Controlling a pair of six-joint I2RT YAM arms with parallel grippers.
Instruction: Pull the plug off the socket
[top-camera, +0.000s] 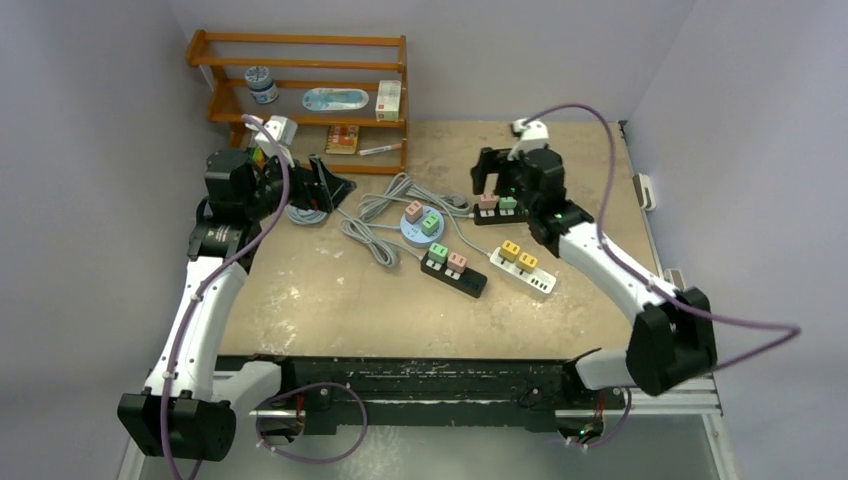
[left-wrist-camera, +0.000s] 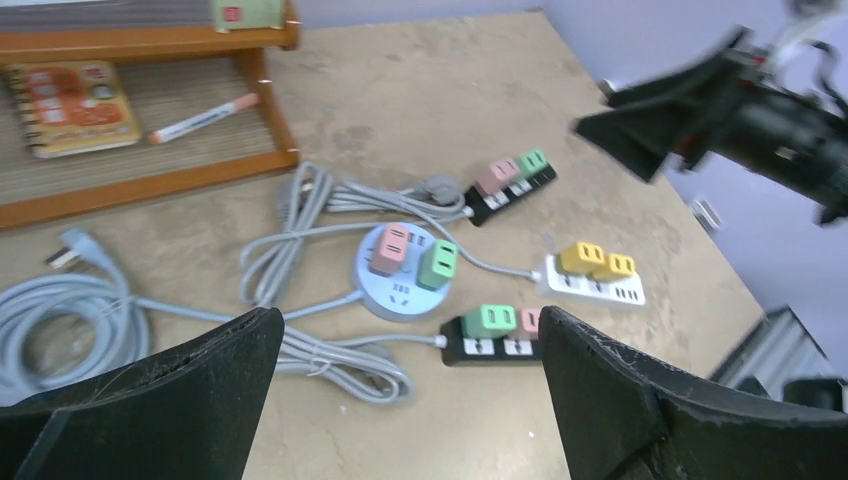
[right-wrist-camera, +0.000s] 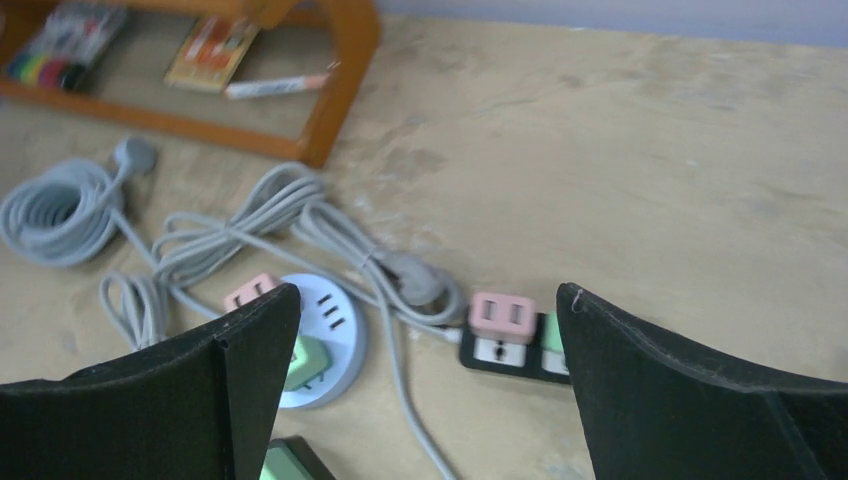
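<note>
**Pink plug under the right tool, not yet gripped**

The right tool hangs above the far strip with its fingers spread wide and nothing between them. The pink plug stands upright in the strip's 9 o'clock end. That is probably the plug to pull, as it sits just inside the right finger in the wrist view. A green plug stands tight against it at 3 o'clock. On the desk this strip lies at about 2 to 3 o'clock from the round socket. Two more strips lie at that socket's 4 to 5 o'clock.

The plug looks like a small hard plastic cube, light and stiff, with smooth and likely slick sides. Only the bite of its prongs should hold it in. The strip looks light too, and nothing pins it down, so it may well lift with the plug. Its grey cable would give little anchor.

With the green plug blocking the 3 o'clock face, the best hold is across the free 12 and 6 o'clock faces. The grip should be low on the body and the pull straight up. A tilted pull could bind the prongs or let the plug slip out.

The left tool is also wide and empty, well off at the round socket's 9 o'clock. It could press the strip down.
</note>
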